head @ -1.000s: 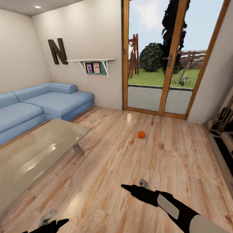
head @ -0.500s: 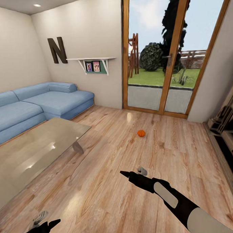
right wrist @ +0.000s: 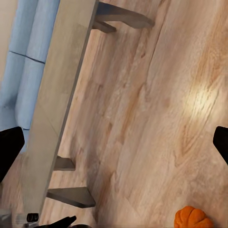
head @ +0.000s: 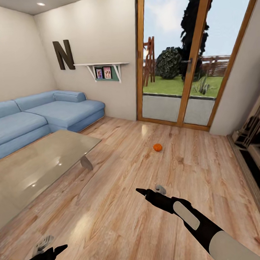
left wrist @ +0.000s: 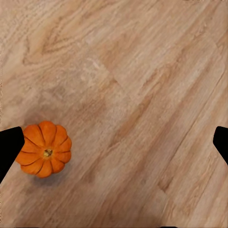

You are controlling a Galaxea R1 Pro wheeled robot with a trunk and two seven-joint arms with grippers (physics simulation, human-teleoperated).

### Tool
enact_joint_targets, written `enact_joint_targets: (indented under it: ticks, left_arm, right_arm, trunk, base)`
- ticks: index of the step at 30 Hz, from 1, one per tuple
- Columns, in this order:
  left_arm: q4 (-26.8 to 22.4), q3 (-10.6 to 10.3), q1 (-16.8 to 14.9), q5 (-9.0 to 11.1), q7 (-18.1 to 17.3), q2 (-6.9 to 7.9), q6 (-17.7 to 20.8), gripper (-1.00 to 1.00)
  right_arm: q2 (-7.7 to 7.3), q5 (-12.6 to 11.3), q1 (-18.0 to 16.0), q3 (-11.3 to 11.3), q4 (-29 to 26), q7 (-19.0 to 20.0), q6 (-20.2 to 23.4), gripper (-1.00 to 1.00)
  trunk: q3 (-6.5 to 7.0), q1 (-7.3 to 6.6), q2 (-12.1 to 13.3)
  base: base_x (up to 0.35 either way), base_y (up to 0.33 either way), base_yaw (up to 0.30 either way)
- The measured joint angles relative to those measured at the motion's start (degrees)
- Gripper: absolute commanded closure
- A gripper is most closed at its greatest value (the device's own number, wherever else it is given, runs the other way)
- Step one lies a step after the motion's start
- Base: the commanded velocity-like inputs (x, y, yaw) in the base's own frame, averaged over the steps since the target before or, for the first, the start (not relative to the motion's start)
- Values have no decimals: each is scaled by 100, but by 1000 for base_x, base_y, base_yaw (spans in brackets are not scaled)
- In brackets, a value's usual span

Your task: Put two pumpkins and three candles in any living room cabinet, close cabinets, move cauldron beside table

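One pumpkin point(head: 157, 147) sits on bare wood floor point(head: 121, 191) near the glass patio door point(head: 180, 59), well apart from the glass coffee table point(head: 41, 168) and the blue sofa point(head: 42, 115), with open floor between it and the right gripper point(head: 149, 189). A second pumpkin point(left wrist: 44, 148) lies on the floor under the left gripper point(head: 51, 245), close beside one black fingertip; both grippers' fingertips sit at opposite frame edges in the wrist views, jaws spread wide, holding nothing. Legible writing: a large dark letter "N" point(head: 63, 55) on the wall, beside a white shelf point(head: 102, 67) with small framed pictures too small to read; dark shelving point(head: 255, 147) lines the right wall.

blue sofa point(head: 42, 115), wood floor point(head: 147, 182)
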Motion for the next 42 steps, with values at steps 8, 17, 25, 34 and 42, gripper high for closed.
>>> enact_joint_targets:
  ticks: [8, 17, 25, 34, 42]
  left_arm:
    - [0, 22, 14, 7, -15, 31, 12, -100]
    - [-17, 221, 26, -1, -9, 27, 61, -100]
    - [-19, 237, 26, 4, -9, 32, 69, -100]
    - [-19, 246, 27, -1, -222, 36, 67, -100]
    - [-15, 247, 26, -8, -369, 43, 62, -100]
  right_arm:
    - [9, -20, 3, -6, 6, -154, 114, -100]
    - [8, -30, 3, -7, 29, -159, 117, -100]
    - [9, -30, 1, -7, 32, -156, 116, -100]
    - [10, -32, 3, -7, 33, -158, 116, -100]
    - [17, -32, 3, -7, 32, -158, 117, -100]
  trunk:
    - [-144, 176, -321]
    - [-305, 374, -682]
    - [-449, 550, -1003]
    - [-610, 748, -1364]
    - [-754, 923, -1685]
  base:
    - [0, 0, 0]
    - [0, 0, 0]
    - [-110, 67, 0]
    - [-86, 61, 0]
    - [-13, 9, 0]
